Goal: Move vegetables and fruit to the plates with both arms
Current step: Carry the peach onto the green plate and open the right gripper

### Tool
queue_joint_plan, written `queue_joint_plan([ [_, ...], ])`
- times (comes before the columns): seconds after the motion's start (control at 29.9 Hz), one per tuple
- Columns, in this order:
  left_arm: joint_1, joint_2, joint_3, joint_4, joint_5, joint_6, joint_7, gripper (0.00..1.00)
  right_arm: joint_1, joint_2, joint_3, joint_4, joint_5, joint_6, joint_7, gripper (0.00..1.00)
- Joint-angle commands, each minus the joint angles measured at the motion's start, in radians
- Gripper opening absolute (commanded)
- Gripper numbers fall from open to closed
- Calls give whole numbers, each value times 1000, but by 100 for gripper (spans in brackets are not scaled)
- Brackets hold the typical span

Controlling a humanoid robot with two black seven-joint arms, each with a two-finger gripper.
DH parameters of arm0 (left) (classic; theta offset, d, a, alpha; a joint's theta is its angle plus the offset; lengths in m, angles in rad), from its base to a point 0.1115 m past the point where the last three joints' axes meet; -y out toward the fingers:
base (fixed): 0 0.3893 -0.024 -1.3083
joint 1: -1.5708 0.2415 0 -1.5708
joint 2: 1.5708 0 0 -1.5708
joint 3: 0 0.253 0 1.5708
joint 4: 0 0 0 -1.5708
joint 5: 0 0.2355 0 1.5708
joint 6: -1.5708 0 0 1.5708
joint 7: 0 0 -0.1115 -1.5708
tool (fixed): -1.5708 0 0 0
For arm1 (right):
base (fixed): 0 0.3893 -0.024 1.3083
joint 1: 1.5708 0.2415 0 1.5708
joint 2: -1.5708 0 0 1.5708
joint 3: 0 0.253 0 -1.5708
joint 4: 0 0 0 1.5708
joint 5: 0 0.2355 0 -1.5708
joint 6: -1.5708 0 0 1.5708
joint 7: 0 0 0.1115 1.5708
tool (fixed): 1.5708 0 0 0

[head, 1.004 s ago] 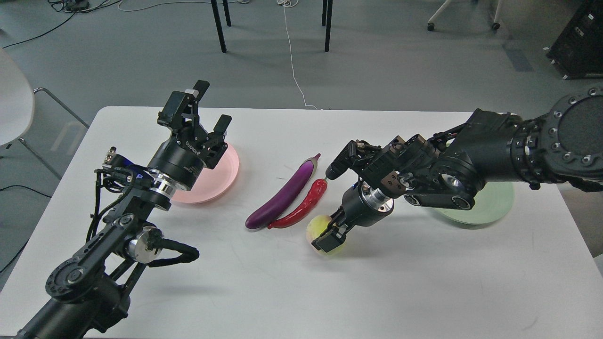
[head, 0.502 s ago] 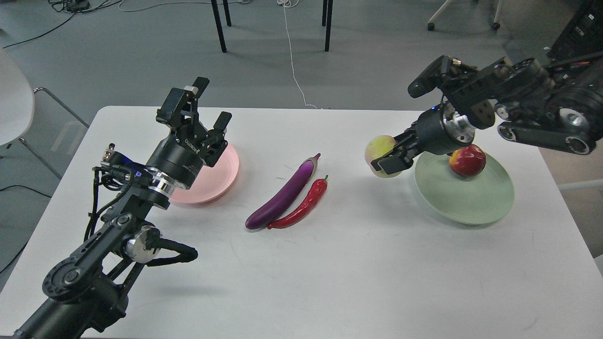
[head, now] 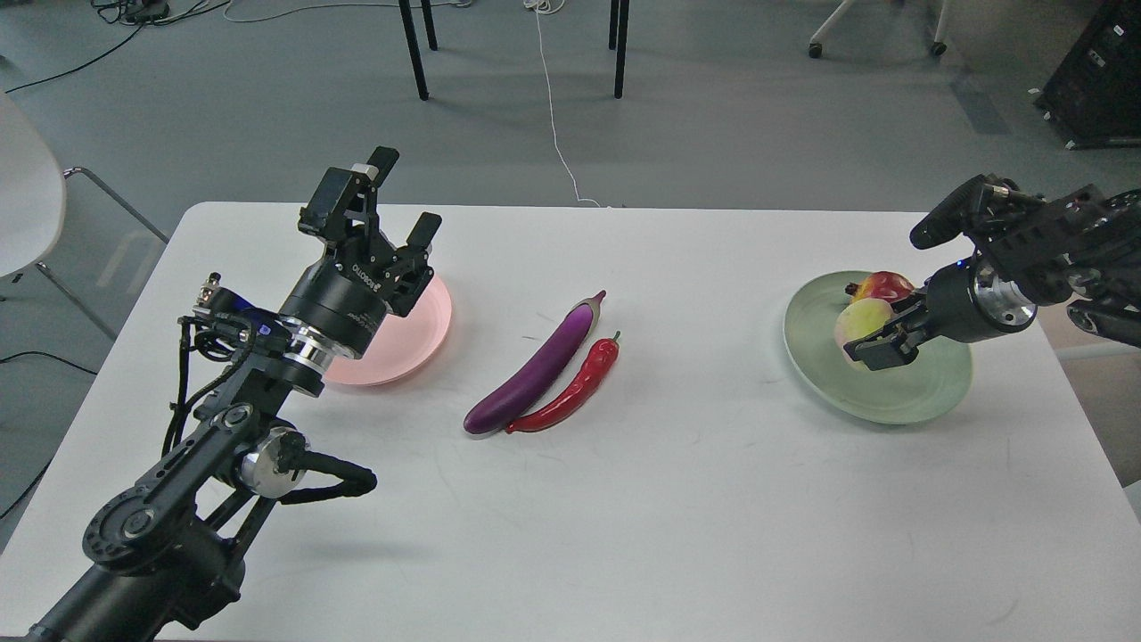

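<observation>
The purple eggplant [head: 538,366] and the red chili pepper [head: 573,387] lie side by side at the table's middle. The pale green plate [head: 878,401] is at the right, with the dark red fruit [head: 882,285] on its far side. My right gripper [head: 872,341] is shut on the yellow-green peach [head: 861,321] and holds it over the green plate, next to the red fruit. My left gripper [head: 397,201] is open and empty, raised above the far edge of the pale pink plate [head: 406,343], which my left arm partly hides.
The white table [head: 624,535] ends near the green plate on the right. A white chair [head: 27,187] stands off the left side. Chair legs and cables lie on the floor beyond the far edge.
My right gripper lifted the peach from beside the chili, carried it right and now holds it low over the green plate beside the red fruit. My left arm stayed still.
</observation>
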State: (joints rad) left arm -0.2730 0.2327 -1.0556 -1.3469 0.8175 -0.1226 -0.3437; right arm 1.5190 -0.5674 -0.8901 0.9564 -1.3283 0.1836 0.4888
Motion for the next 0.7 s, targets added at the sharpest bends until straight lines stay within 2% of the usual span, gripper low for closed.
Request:
queue_joint_plan([
  [0.0, 0, 0, 0, 0, 0, 0, 0, 98, -25, 1, 0, -27, 0, -12, 0, 80],
  [0.03, 0, 0, 0, 0, 0, 0, 0, 98, -32, 1, 0, -36, 0, -25, 0, 90],
  [0.07, 0, 0, 0, 0, 0, 0, 0, 98, -37, 3, 0, -41, 0, -42, 0, 94],
  [0.43, -2, 2, -1, 0, 0, 0, 0, 98, -40, -8, 26, -30, 11, -65, 0, 97],
  [0.67, -3, 5, 0, 0, 0, 0, -1, 98, -55, -143, 321, 70, 98, -61, 0, 97],
])
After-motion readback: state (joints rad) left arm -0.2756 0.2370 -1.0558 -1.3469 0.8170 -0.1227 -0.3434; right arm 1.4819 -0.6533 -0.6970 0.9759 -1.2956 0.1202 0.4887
